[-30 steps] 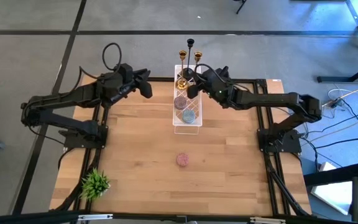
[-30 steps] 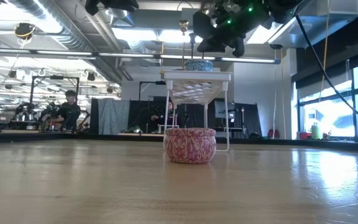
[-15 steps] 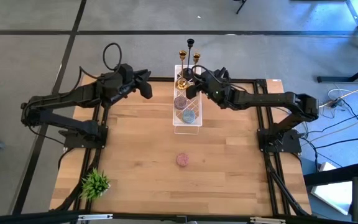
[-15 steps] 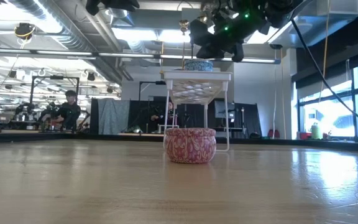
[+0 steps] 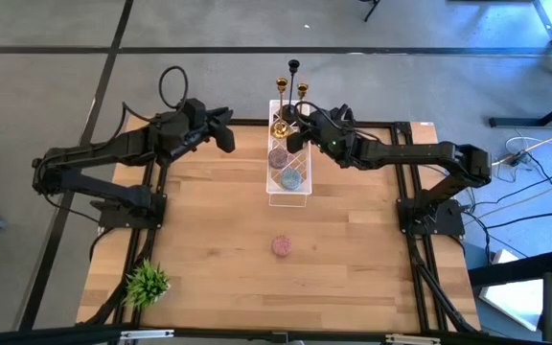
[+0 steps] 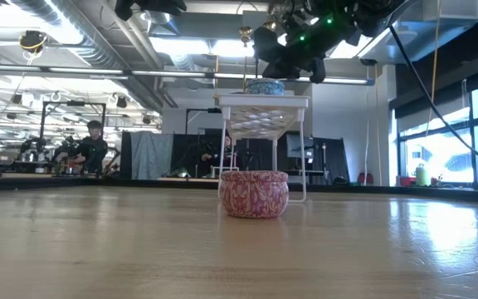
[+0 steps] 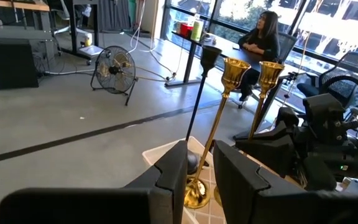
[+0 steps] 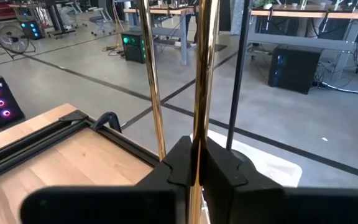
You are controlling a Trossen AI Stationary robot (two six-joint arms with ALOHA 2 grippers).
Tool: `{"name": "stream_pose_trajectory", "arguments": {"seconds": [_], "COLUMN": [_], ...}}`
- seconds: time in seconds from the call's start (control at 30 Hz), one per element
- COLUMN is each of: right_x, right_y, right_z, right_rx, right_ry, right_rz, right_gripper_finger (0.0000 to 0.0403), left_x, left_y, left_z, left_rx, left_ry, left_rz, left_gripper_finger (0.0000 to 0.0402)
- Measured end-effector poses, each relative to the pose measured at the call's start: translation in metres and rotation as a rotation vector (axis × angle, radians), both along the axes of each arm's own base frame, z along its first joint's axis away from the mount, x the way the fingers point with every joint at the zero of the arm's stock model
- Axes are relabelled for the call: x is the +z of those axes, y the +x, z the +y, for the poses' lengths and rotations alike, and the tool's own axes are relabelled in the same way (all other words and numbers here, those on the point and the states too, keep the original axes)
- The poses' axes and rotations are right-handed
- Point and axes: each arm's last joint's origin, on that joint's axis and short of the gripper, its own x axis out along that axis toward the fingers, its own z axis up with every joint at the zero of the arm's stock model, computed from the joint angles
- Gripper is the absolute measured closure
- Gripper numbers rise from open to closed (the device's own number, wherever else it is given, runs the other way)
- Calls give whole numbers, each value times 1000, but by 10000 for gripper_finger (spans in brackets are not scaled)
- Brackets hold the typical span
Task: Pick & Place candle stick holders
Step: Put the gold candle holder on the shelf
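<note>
Candle stick holders [image 5: 293,91] stand on the white rack [image 5: 288,187]; right hand [image 8: 197,163] pinches a gold stem [image 8: 202,74]. Open and let go of it. Left hand [image 7: 199,177] waits, nearly closed, empty.

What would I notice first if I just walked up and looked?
Probably the tall candle stick holders on the white wire rack at the far edge of the table: one black candle stick holder and two shiny gold ones. The right gripper is shut on a gold candle stick holder. A pink patterned tin sits mid-table.
</note>
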Motion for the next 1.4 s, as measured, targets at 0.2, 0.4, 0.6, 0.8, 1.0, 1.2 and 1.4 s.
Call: {"name": "stream_pose_trajectory", "arguments": {"seconds": [0.2,0.4,0.6,0.8,1.0,1.2,1.4], "right_x": [0,0,0,0,0,2,3], "right_y": [0,0,0,0,0,0,0], "right_z": [0,0,0,0,-1,-1,-1], "right_rx": [8,11,11,10,11,20,21], "right_ry": [3,4,4,3,-9,-49,-56], "right_rz": [3,4,4,5,18,33,28], "right_gripper_finger": [373,372,371,370,370,370,370], "left_x": [-1,-2,-2,-2,-2,-2,-2], "left_y": [0,0,0,0,0,0,0], "left_z": [0,0,0,0,-1,-1,-1], "left_rx": [1,-6,-14,-14,-21,-21,-21], "left_ry": [-8,-20,-22,-22,-24,-24,-26], "left_rz": [0,2,1,2,1,1,-1], "left_gripper_finger": [327,327,327,327,327,327,327]}}
